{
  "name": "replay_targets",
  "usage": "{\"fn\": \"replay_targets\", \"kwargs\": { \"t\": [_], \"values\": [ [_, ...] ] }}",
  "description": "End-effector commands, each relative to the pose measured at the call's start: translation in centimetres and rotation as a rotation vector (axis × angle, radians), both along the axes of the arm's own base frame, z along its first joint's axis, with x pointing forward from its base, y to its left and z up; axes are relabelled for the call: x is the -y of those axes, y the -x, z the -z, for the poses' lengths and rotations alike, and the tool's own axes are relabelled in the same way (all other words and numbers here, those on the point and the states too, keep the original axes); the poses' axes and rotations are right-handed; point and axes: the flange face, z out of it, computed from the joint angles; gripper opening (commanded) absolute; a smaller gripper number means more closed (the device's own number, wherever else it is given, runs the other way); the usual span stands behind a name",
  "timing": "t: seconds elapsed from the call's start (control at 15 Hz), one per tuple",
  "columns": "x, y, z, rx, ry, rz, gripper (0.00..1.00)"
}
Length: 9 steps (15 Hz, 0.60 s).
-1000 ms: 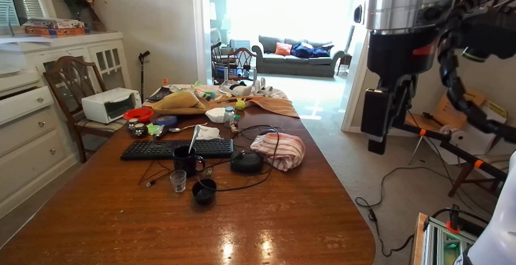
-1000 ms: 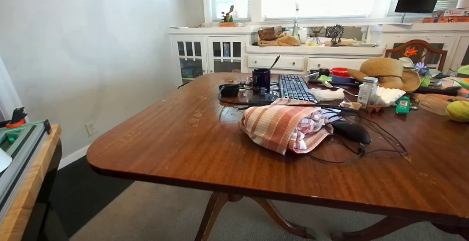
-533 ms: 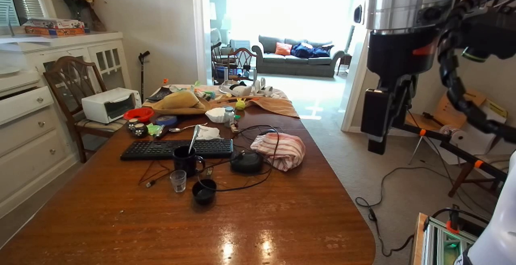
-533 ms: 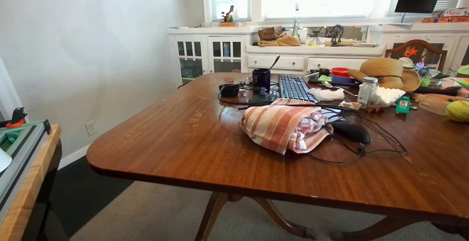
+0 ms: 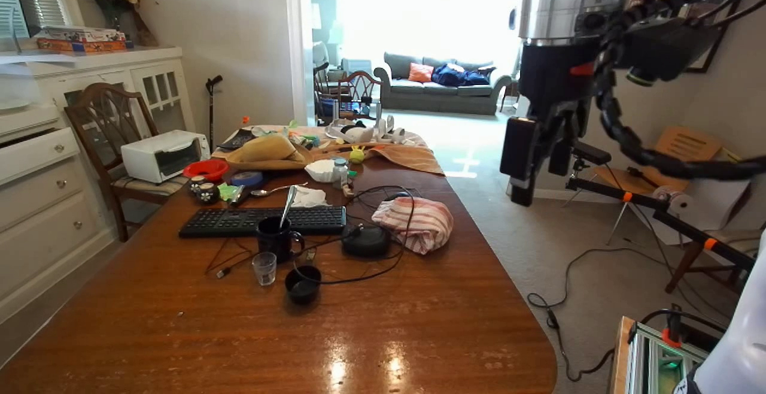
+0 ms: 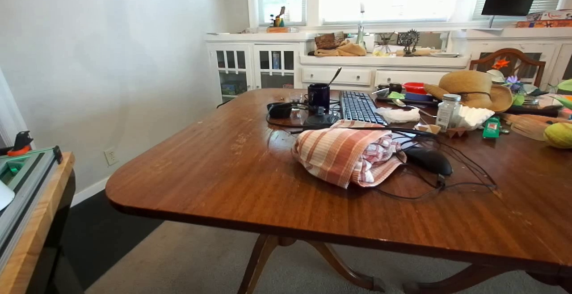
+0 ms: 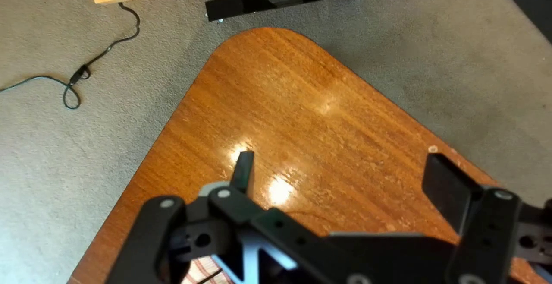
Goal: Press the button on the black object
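1. The hand (image 7: pixel 342 171) is spread with a wide gap, pointing down; it hangs high, well away from the black object (image 5: pixel 366 243).
2. The black object sits on the worktop (image 5: pixel 239 340) between the mug (image 5: pixel 271 244) and the cloth (image 5: pixel 434 226), just beside the cloth.
3. In an exterior view, the keyboard (image 5: pixel 221 223) lies behind the mug, with the glass (image 5: pixel 264 270) and the cup (image 5: pixel 303 297) in front.

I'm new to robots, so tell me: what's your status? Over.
Gripper open, empty, up high. Black box on table, untouched. Possible snags: cord looped around it, towel beside.
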Motion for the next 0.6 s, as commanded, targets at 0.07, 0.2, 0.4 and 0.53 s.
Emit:
{"fn": "replay_targets", "kwargs": {
  "t": [0.07,0.2,0.4,0.53],
  "values": [
    [4.8,-6.8,0.0,0.05,-0.045,0.098,1.0],
    [6.9,-9.8,0.2,0.085,-0.081,0.165,1.0],
    [9.4,-13.6,0.9,0.147,-0.111,0.238,0.75],
    [10.4,-15.7,1.3,0.224,-0.106,0.29,0.65]
  ]
}}
